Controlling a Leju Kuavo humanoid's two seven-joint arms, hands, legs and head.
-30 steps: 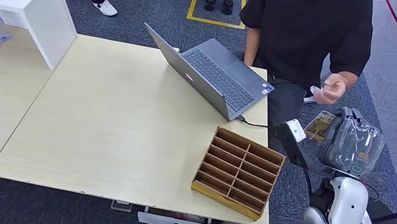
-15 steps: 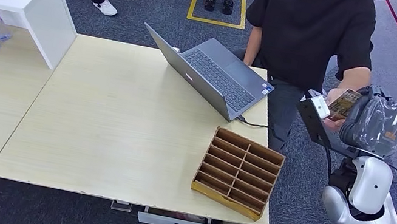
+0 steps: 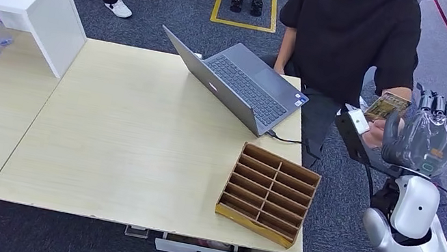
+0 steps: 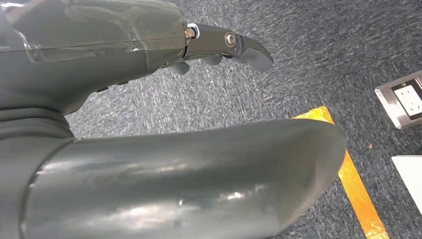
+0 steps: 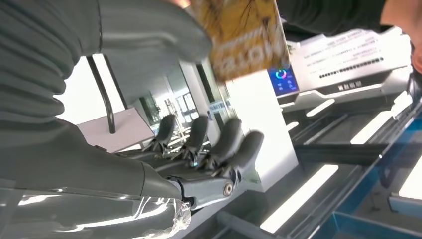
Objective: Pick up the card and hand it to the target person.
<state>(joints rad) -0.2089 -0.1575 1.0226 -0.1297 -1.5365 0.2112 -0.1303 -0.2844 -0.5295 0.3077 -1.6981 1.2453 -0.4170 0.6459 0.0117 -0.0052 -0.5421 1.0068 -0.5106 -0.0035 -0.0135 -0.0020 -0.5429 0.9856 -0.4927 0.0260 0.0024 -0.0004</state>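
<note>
- We see our right hand (image 3: 429,134) lifted up high, off past the right end of the desk (image 3: 134,145); its fingers (image 5: 219,144) are stretched out and spread apart.
- The card (image 3: 387,106) is up in the air just beside our right hand, on the side near the person (image 3: 354,38); in the right wrist view the card (image 5: 241,37) sits by our thick grey thumb (image 5: 149,45), and the long fingers do not touch it.
- The person's hand (image 3: 381,129) is at the card too, partly behind our hand; we cannot tell if our thumb has hold of the card or if the person has it.
- The card is gold and brown with writing on it; in the head view its long side runs from low on the left to higher on the right, a bit tilted, with the left end toward the laptop (image 3: 241,87) and the right end toward our hand.
- Our left hand (image 4: 229,45) hangs down over the grey carpet (image 4: 308,50); its fingers are a little bent and apart, and nothing is in it.
- On the desk are the open laptop and a brown wooden box with many little slots (image 3: 270,193); the box is near the front right corner, well apart from the card.
</note>
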